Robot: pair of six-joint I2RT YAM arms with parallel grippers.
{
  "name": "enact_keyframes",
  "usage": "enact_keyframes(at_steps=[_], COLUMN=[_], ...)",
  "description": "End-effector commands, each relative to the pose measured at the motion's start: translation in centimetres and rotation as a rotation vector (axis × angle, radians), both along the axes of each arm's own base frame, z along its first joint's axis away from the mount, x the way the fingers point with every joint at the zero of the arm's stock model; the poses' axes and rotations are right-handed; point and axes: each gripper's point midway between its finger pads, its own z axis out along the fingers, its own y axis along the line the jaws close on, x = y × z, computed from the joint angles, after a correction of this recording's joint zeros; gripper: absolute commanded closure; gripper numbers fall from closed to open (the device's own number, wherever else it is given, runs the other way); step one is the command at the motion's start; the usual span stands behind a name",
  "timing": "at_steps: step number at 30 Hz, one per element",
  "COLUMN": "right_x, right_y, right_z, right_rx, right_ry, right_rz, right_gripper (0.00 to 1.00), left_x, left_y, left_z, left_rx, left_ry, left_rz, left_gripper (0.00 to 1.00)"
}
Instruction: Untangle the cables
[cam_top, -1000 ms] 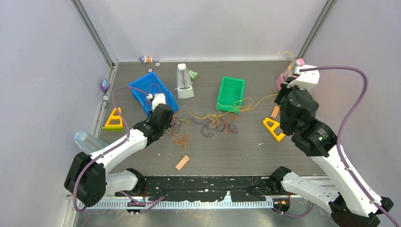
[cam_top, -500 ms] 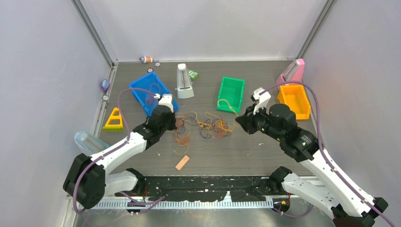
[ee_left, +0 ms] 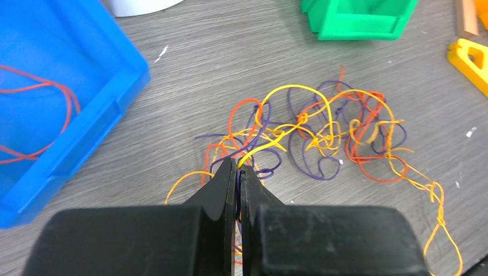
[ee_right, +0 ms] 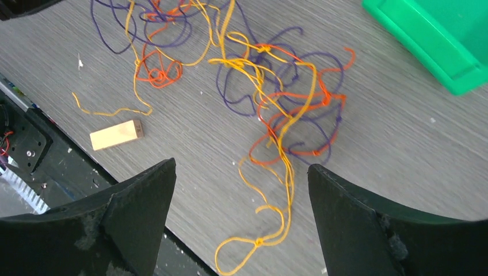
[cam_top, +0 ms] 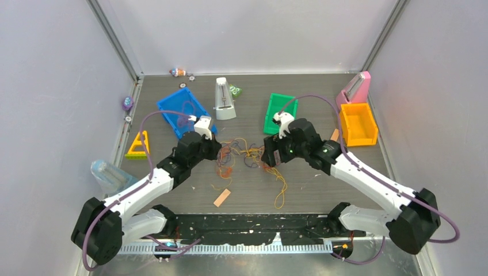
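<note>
The cables (cam_top: 247,152) lie in a loose orange-yellow, red and dark purple tangle mid-table, also seen in the left wrist view (ee_left: 322,126) and the right wrist view (ee_right: 270,86). My left gripper (cam_top: 214,150) is at the tangle's left edge, shut (ee_left: 237,167) on a yellow and a purple strand. My right gripper (cam_top: 268,160) hovers over the tangle's right side, open wide (ee_right: 241,167). Nothing is held between its fingers. A looped yellow tail (ee_right: 259,241) lies on the table beneath it and trails toward the near edge (cam_top: 281,190).
A blue bin (cam_top: 185,109) at the back left holds a red strand (ee_left: 34,109). Behind the tangle stand a white metronome-shaped object (cam_top: 224,99) and a green bin (cam_top: 281,113). An orange bin (cam_top: 358,123) sits at the right. A tan wooden block (cam_top: 222,198) lies near the front.
My right arm swung from the back right to the tangle and opened its jaws. The yellow strand once stretched rightward now lies slack toward the front. My left gripper stayed shut, shifting slightly right.
</note>
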Motion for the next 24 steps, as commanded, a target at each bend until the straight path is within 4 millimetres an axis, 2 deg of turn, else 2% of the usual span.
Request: enact_keyframes(at_steps=[1,4,8,9,13,14,15,16,17,19,20,22,24], right_x=[2.3,3.7,4.6,4.8,5.1,5.1,5.2,5.3,5.1,4.9,4.8,4.4,3.8], right_y=[3.8,4.1,3.0,2.7,1.1,0.6,-0.1,-0.9,-1.4,-2.3,-2.7,-3.3,-3.3], right_z=[2.5,3.1,3.7,4.4,5.0,4.6,5.2,4.7,5.3,5.0,4.7,4.4,4.0], right_rx=[0.106,0.131,0.139,0.15,0.153,0.15,0.156,0.144,0.157,0.148,0.14,0.133,0.136], right_ry=[-0.117,-0.184,-0.246,-0.274,-0.329,-0.326,-0.351,-0.353,-0.371,-0.377,-0.377,-0.377,-0.373], right_rz=[0.046,0.008,-0.064,-0.083,-0.165,-0.185,-0.224,-0.263,-0.282,-0.315,-0.326,-0.329,-0.307], right_gripper=[0.11,0.14,0.15,0.15,0.15,0.15,0.15,0.14,0.13,0.11,0.1,0.09,0.09], left_x=[-0.1,-0.7,-0.9,-0.9,-1.4,-1.4,-1.3,-1.6,-2.0,-3.3,-3.7,-3.8,-3.4], left_y=[-2.8,-4.4,-6.7,-7.5,-10.3,-11.1,-11.9,-12.9,-14.1,-16.2,-16.6,-16.1,-14.4], left_z=[3.3,4.1,6.0,6.7,7.0,7.0,6.8,6.8,6.6,6.2,6.1,6.2,6.5], left_rx=[-0.101,-0.121,-0.113,-0.122,-0.15,-0.165,-0.173,-0.185,-0.188,-0.178,-0.164,-0.14,-0.095], left_ry=[-0.098,-0.044,-0.012,-0.014,0.062,0.077,0.096,0.113,0.133,0.171,0.178,0.162,0.128], left_rz=[-0.14,-0.195,-0.23,-0.245,-0.266,-0.271,-0.279,-0.302,-0.345,-0.45,-0.469,-0.466,-0.42], left_gripper=[1.0,1.0,1.0,1.0,0.99,0.98,0.96,0.91,0.78,0.44,0.33,0.16,0.09])
